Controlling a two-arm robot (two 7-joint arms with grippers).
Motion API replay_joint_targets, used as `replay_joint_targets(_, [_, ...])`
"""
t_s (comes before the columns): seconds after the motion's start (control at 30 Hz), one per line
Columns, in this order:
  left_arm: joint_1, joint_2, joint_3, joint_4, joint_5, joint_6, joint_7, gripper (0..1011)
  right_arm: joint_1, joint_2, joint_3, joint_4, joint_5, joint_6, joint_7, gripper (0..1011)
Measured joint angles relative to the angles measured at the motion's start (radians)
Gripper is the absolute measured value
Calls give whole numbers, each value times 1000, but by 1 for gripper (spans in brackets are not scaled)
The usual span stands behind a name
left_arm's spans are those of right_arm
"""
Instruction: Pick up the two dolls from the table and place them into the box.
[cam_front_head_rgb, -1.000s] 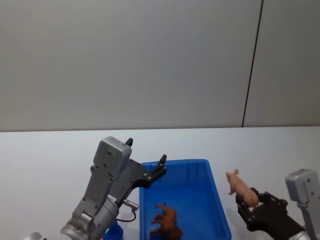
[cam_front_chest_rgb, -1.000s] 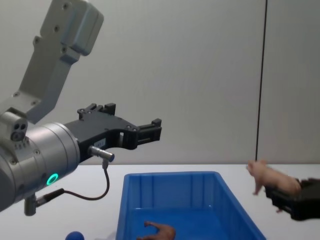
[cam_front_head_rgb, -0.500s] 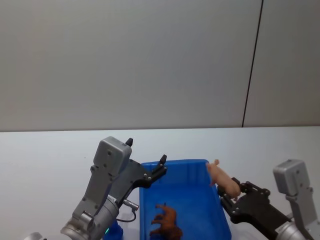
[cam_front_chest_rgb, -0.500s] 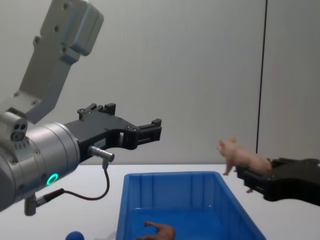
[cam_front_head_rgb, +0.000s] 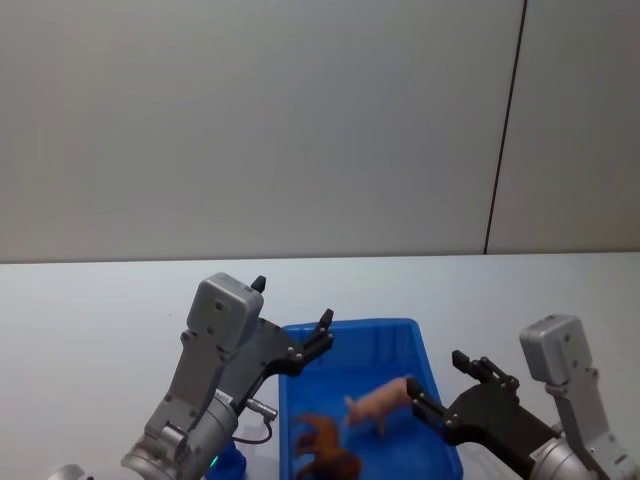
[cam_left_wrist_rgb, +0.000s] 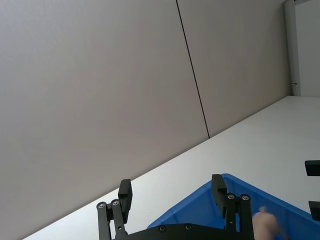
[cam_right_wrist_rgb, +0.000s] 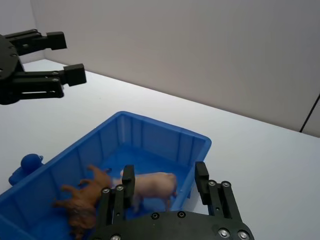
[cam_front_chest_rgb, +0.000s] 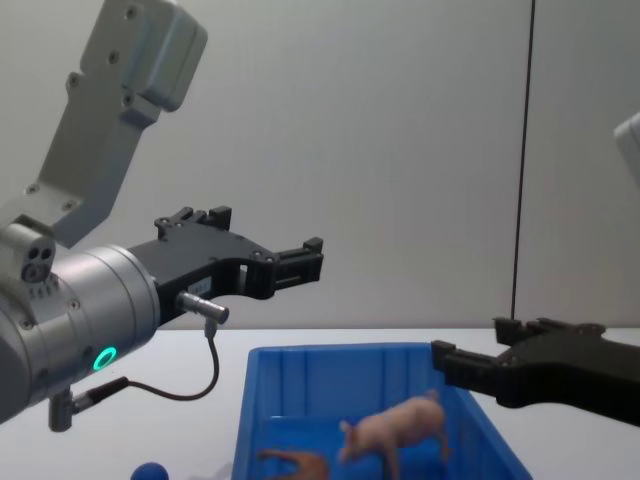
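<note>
The pink pig is inside the blue box, upright, just right of the brown animal, which lies toward the box's near left. Whether the pig touches the floor of the box cannot be told. The right gripper hangs over the box's right rim, its fingers spread wide and empty. The left gripper is raised over the far left corner, fingers also apart, grasping nothing. A blue toy figure sits on the white bench left of the box.
</note>
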Motion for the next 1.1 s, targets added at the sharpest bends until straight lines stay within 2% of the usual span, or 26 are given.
replay_joint_targets(0.2, [0, 0, 0, 0, 0, 0, 0, 1002, 3, -2, 5, 9, -2, 13, -40, 856])
replay_joint_targets(0.3, [0, 0, 0, 0, 0, 0, 0, 1002, 2, 1, 11, 10, -2, 18, -67, 971])
replay_joint_targets(0.37, [0, 0, 0, 0, 0, 0, 0, 1002, -1, 4, 17, 10, 0, 21, -88, 1001])
replay_joint_targets(0.7, [0, 0, 0, 0, 0, 0, 0, 1002, -27, 25, 45, -4, 17, 26, -188, 1001])
replay_joint_targets(0.9, [1, 0, 0, 0, 0, 2, 0, 1001, -39, 35, 57, -12, 24, 26, -225, 1001])
replay_joint_targets(1.1, [8, 4, -2, -11, -3, 28, 9, 1001, -47, 41, 65, -17, 29, 26, -248, 1001])
